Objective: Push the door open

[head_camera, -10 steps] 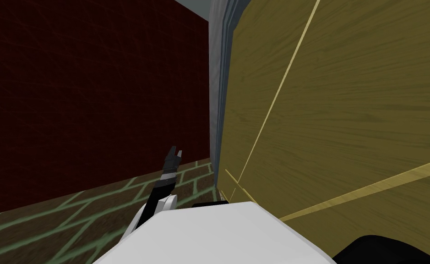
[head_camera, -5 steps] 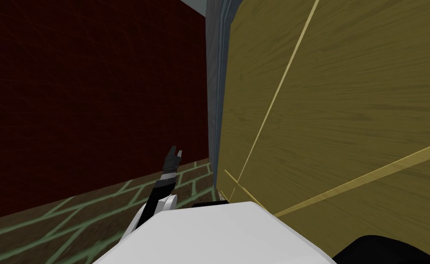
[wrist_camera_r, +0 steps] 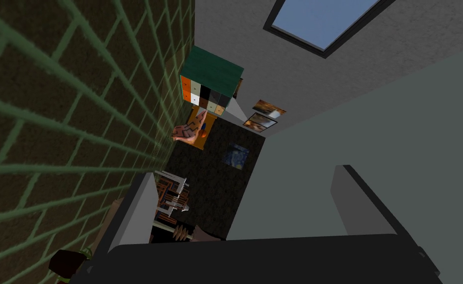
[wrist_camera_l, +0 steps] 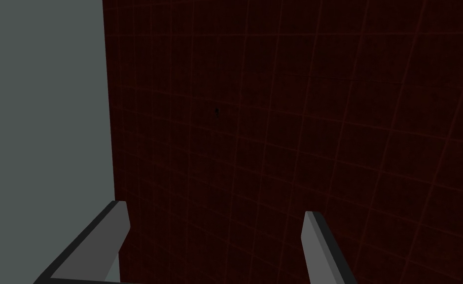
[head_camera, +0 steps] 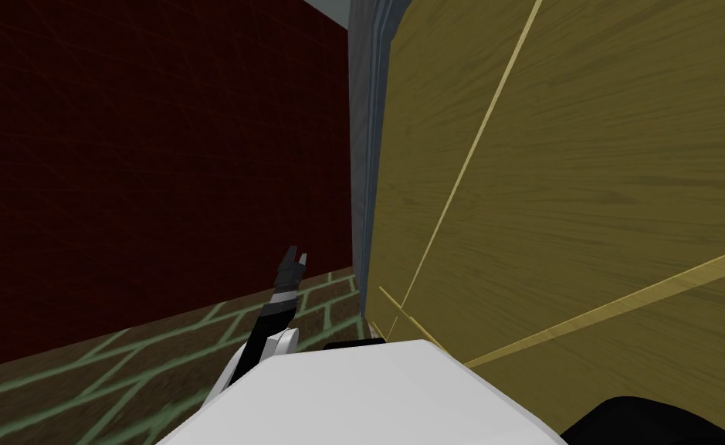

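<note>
Door (head_camera: 584, 193): big yellow-brown wood-grain slab, right up close. It takes the whole right half of the head view and runs down to the floor just ahead.
Wall (head_camera: 160, 154): dark red with a faint grid, spreading across the left side and meeting the floor beyond the left arm.
Floor (head_camera: 121, 371): brown brick with green joints, lying along the foot of the wall and the door.
Frame (head_camera: 364, 116): grey upright strip standing between the red wall and the door. The door's edge sits against it, and I cannot tell whether there is any gap.
Lines (head_camera: 476, 139): thin, paler yellow, crossing the door panel, one steep and one shallow.
Left gripper (head_camera: 296, 253): out front on the left, over the brick floor and aimed at the red wall. It's left of the frame and apart from the door. Jaws spread, nothing between them.
Right gripper (wrist_camera_r: 246, 171): jaws wide apart as well, holding nothing. It looks along the brick floor and a plain grey wall towards the far end of a room.
Cabinet (wrist_camera_r: 208, 86): green top, small coloured drawer fronts, standing on the floor far beyond the right gripper.
Pictures (wrist_camera_r: 265, 114): a few small frames on the grey side wall, near the cabinet.
</note>
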`<state>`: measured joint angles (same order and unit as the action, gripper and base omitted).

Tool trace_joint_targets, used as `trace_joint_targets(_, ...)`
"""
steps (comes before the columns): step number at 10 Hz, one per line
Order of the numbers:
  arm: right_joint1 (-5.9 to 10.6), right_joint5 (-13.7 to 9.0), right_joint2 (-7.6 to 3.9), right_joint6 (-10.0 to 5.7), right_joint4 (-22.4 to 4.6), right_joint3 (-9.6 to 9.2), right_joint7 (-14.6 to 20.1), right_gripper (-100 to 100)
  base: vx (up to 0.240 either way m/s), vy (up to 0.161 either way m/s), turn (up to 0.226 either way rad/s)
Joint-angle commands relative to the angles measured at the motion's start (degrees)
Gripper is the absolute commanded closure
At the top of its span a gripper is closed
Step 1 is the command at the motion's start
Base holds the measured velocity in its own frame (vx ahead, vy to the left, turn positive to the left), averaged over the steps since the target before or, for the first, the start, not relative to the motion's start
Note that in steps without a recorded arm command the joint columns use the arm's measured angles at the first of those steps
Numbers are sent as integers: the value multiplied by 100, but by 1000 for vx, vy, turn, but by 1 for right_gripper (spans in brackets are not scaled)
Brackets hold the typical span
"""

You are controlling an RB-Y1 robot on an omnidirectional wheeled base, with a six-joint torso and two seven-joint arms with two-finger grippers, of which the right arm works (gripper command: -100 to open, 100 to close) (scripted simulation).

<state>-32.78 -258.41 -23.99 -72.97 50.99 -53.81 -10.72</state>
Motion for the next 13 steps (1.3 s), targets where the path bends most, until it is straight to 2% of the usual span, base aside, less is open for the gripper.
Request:
trace_joint_targets(1,4,-32,-10,-11,-3,-3,8,-100,0,0,0)
trace_joint_targets(10,4,-32,-10,-11,-3,-3,8,-100,2,-2,-4)
trace_joint_targets(13,32,475,62,357,-106,84,-11,-100,34,-26,-65)
